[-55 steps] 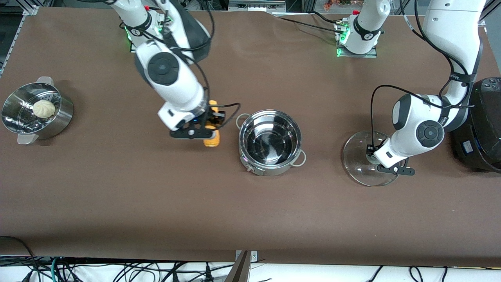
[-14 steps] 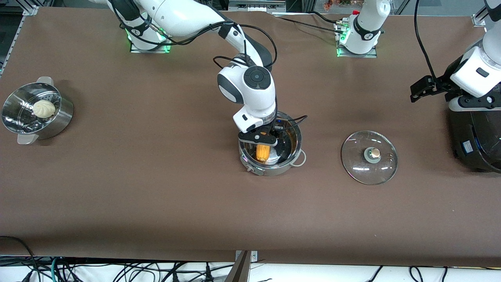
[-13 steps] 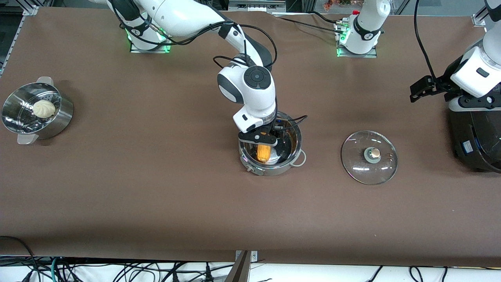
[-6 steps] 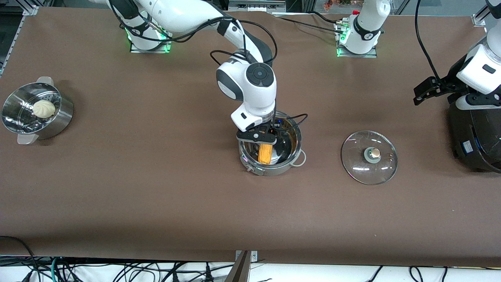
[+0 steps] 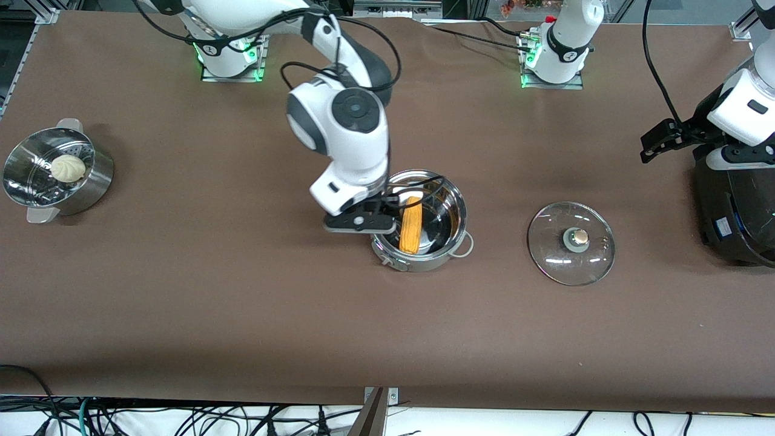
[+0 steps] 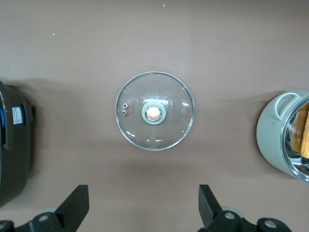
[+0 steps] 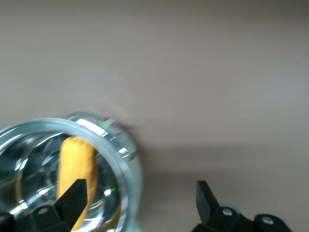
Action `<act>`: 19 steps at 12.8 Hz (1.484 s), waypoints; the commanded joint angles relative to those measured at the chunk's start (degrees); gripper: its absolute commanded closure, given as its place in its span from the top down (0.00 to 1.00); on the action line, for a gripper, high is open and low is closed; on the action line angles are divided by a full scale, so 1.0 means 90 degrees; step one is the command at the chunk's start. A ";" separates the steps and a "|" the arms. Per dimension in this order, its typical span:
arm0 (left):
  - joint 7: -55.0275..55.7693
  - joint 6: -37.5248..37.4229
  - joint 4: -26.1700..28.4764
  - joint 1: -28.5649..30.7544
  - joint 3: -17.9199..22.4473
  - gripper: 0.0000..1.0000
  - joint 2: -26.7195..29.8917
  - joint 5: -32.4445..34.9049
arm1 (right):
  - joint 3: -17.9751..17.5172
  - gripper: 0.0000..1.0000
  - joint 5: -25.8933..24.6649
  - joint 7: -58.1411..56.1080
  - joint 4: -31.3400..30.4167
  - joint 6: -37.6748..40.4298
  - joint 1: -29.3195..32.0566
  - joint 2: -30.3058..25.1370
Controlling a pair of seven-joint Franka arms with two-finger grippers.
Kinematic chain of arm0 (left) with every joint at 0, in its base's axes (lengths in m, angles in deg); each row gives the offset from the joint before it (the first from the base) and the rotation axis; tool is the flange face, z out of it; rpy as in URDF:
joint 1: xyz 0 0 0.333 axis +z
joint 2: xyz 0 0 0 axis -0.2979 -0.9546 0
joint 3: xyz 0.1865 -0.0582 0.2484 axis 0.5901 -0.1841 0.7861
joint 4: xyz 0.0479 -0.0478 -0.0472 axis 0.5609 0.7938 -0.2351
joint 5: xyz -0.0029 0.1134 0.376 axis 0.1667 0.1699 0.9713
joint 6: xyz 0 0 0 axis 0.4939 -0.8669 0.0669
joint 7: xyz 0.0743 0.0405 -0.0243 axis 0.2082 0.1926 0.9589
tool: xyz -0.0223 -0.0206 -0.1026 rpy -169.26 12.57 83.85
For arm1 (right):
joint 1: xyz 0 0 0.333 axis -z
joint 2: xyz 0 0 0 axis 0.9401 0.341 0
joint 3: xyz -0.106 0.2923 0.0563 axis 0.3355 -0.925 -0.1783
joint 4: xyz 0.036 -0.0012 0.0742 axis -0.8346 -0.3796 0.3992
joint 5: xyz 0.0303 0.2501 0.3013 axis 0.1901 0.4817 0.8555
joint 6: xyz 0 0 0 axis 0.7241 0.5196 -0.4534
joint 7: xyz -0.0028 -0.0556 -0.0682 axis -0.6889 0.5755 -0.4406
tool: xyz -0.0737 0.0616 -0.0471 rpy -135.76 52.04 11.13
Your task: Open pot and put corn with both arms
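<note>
The steel pot (image 5: 425, 261) stands open mid-table. The yellow corn (image 5: 410, 225) lies inside it, free of any gripper. My right gripper (image 5: 362, 224) is open and empty, up over the pot's rim on the side toward the right arm's end. In the right wrist view the corn (image 7: 77, 162) and pot rim (image 7: 112, 141) sit by one finger of the right gripper (image 7: 140, 199). My left gripper (image 5: 657, 140) is open and empty, high beside the black cooker. The left wrist view shows the left gripper (image 6: 143, 209) above the table, with the pot (image 6: 270, 131) and corn (image 6: 302, 136) at the edge.
The glass lid (image 5: 571, 242) lies flat on the table between the pot and the black cooker (image 5: 735, 212); it also shows in the left wrist view (image 6: 154, 111). A perforated steamer bowl (image 5: 91, 188) holding a bun (image 5: 67, 168) stands at the right arm's end.
My right gripper has let go of the corn, risen out of the pot and shifted toward the right arm's end. The corn is now in the pot. The left arm has risen well up.
</note>
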 commanded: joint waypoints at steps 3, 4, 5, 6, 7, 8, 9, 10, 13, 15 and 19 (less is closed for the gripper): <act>-0.0007 0.0031 -0.0068 -0.0071 -0.0014 1.00 0.0008 -0.0027 | 0.0008 1.00 0.0264 -0.1127 -0.0136 0.0868 0.0987 -0.0465; -0.0007 0.0031 -0.0078 -0.0061 -0.0014 1.00 0.0008 -0.0027 | 0.0017 1.00 0.0264 -0.1420 -0.0136 0.1033 0.1289 -0.0543; -0.0007 0.0002 -0.0078 -0.0061 -0.0014 1.00 0.0008 -0.0027 | 0.0008 1.00 0.0274 -0.1684 -0.0127 0.1103 0.1553 -0.0553; -0.0007 -0.0018 -0.0078 -0.0061 -0.0014 1.00 0.0008 -0.0027 | 0.0027 1.00 0.0274 -0.1899 -0.0136 0.1200 0.1720 -0.0592; -0.0027 -0.0018 -0.0078 -0.0061 -0.0014 1.00 0.0008 -0.0027 | 0.0018 1.00 0.0274 -0.2104 -0.0136 0.1288 0.1973 -0.0640; -0.0037 -0.0018 -0.0078 -0.0061 -0.0004 1.00 -0.0002 -0.0017 | 0.0018 1.00 0.0274 -0.2367 -0.0127 0.1328 0.2188 -0.0670; -0.0037 -0.0008 -0.0087 -0.0061 -0.0014 1.00 -0.0031 -0.0027 | 0.0018 1.00 0.0274 -0.2641 -0.0127 0.1405 0.2432 -0.0690; -0.0027 -0.0018 -0.0078 -0.0061 -0.0014 1.00 -0.0021 -0.0027 | 0.0018 1.00 0.0274 -0.2866 -0.0127 0.1464 0.2696 -0.0690; -0.0027 -0.0076 -0.0087 -0.0051 -0.0004 1.00 -0.0021 -0.0027 | 0.0008 1.00 0.0284 -0.3608 -0.0127 0.1484 0.3215 -0.0806; -0.0017 -0.0076 -0.0087 -0.0051 -0.0014 1.00 -0.0021 -0.0027 | -0.0002 1.00 0.0361 -0.3795 -0.0194 0.1552 0.3517 -0.0981; -0.0027 -0.0076 -0.0087 -0.0051 -0.0014 1.00 -0.0021 -0.0027 | 0.0047 1.00 0.1123 -0.3796 -0.1422 0.0873 0.4065 -0.1801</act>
